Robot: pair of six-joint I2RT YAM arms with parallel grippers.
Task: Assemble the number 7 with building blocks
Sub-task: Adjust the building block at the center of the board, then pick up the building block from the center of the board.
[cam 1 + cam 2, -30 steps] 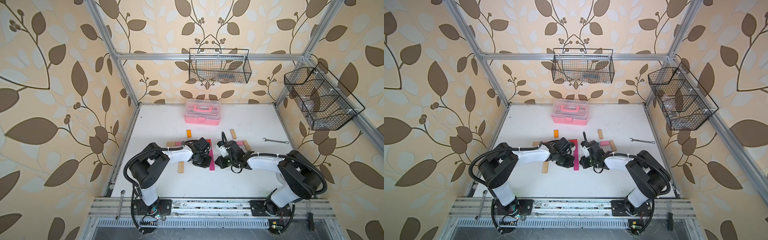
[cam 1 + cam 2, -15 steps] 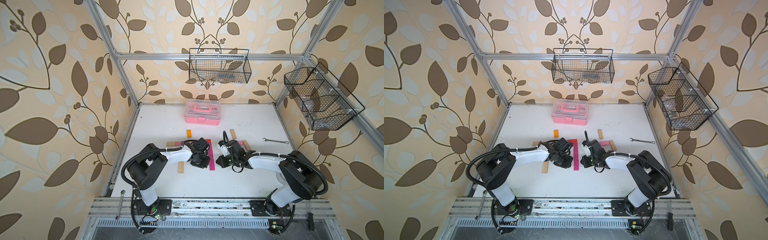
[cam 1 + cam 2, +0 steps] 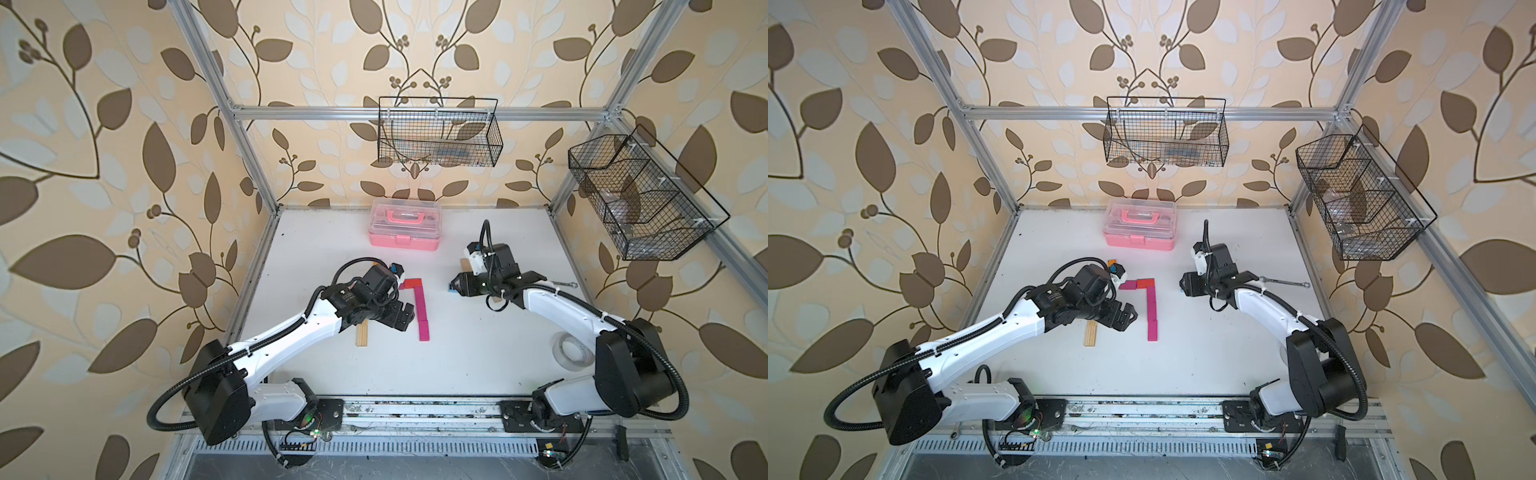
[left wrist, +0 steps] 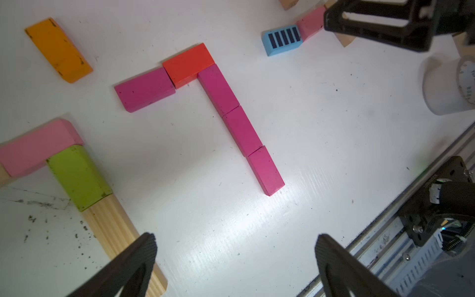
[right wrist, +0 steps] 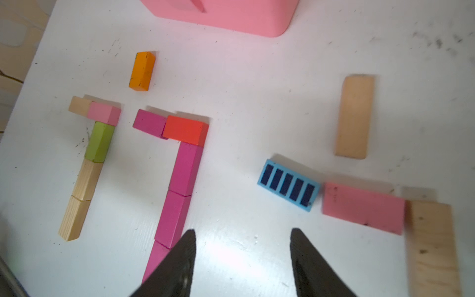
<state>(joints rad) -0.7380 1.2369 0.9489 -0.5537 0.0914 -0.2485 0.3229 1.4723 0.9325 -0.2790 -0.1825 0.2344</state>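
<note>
Magenta-and-red 7 [image 5: 185,169] laid flat; jaws apart, empty; blue-striped block [image 5: 288,185] nearby.

Bright, even light; white glare patches on the bench [image 4: 270,213] in both wrist views; soft short shadows; right wrist view slightly blurred.

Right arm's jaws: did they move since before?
Yes. In both top views the right jaws backed away from the magenta column, toward the pink case.
</note>
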